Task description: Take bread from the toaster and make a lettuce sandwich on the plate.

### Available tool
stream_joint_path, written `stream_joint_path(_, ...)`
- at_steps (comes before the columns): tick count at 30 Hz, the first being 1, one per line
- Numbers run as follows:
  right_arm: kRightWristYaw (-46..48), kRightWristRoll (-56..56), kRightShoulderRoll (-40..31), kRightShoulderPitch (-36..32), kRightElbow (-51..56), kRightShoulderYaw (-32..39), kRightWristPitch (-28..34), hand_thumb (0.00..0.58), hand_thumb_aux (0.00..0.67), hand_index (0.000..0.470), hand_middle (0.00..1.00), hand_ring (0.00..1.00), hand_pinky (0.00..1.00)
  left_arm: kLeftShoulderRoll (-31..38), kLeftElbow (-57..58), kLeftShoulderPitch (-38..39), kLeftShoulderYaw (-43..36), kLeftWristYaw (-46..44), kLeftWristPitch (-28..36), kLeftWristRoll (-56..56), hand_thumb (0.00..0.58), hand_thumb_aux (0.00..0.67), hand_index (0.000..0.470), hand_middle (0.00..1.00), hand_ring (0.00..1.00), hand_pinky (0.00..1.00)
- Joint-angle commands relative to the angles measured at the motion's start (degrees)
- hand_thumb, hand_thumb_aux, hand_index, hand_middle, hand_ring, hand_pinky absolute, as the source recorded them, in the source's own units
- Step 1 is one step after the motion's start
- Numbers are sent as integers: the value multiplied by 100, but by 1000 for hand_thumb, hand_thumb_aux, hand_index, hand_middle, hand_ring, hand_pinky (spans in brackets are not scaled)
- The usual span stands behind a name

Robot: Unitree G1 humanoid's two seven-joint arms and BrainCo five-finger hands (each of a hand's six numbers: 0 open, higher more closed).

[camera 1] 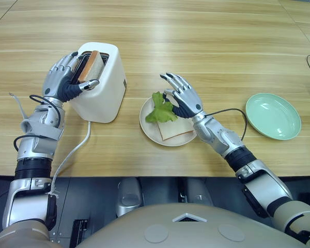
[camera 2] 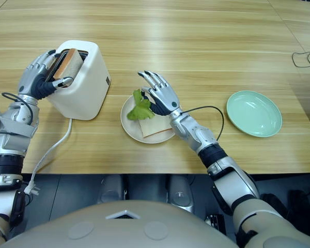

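A white toaster [camera 1: 104,88] stands at the left of the wooden table with a slice of bread [camera 1: 90,66] sticking up out of its slot. My left hand [camera 1: 67,78] is at the toaster's top, its fingers open around that slice. A beige plate [camera 1: 151,127] in the middle holds one slice of bread [camera 1: 174,129] with a green lettuce leaf [camera 1: 160,110] held over its left part. My right hand [camera 1: 182,95] hovers over the plate's right side, fingers spread open, holding the lettuce near its thumb.
A pale green dish [camera 1: 273,115] sits at the right. The toaster's white cord [camera 1: 75,150] trails toward the near table edge. A thin dark cable [camera 1: 232,110] runs over the table by my right wrist. Bare wood stretches across the far half.
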Motion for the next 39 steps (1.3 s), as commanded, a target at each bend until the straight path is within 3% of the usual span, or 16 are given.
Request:
stream_joint_path(1,-156,-142,-131,137,546,213,-7,580,670,460,0,0,0,85,137,-11,-218,-110,73,16,0,0,0,0,0,0)
stream_joint_path(16,-461,40,-599,348,655,113,-20,580,670,460,0,0,0,73,293,-141,-355,-37,11,-217,0,0,0,0,0,0)
stream_joint_path(17,-483,68,-640,396,570,74,-15,580,670,460,0,0,0,67,320,-169,-362,-29,-10,-251,313,215,148,0,0,0)
stream_joint_path(18,-503,90,-679,445,482,36,-6,580,670,460,0,0,0,61,341,-192,-369,-18,-28,-277,468,376,258,0,0,0)
stream_joint_path(19,-516,113,-719,498,371,-6,4,580,670,460,0,0,0,52,366,-215,-370,-4,-52,-311,468,376,258,0,0,0)
stream_joint_path(20,-501,137,-752,546,267,-41,7,580,670,460,0,0,0,42,384,-231,-367,5,-73,-346,511,439,301,0,0,0)
stream_joint_path(21,-467,158,-781,593,164,-72,8,580,670,460,0,0,0,36,397,-241,-362,17,-96,-375,550,518,355,0,0,0)
stream_joint_path(22,-432,183,-809,638,82,-96,-9,580,670,460,0,0,0,28,410,-249,-355,36,-118,-409,580,670,460,0,0,0)
stream_joint_path(27,-289,352,-982,895,-379,-245,-138,580,670,460,0,0,0,34,456,-286,-346,99,-179,-524,580,670,460,0,0,0)
stream_joint_path(28,-292,364,-999,929,-441,-290,-132,220,142,97,0,0,0,35,456,-289,-345,108,-195,-547,580,670,460,0,0,0)
stream_joint_path(29,-287,390,-1009,958,-488,-343,-137,220,142,97,0,0,0,34,446,-288,-337,122,-223,-574,580,670,460,0,0,0)
stream_joint_path(30,-294,416,-1015,980,-521,-396,-143,0,0,0,0,0,0,28,429,-287,-322,127,-252,-615,580,670,460,0,0,0)
stream_joint_path(39,-351,479,-971,1054,-736,-641,-164,0,0,0,0,0,0,-82,269,-415,-20,255,-496,-1172,580,670,460,0,0,0)
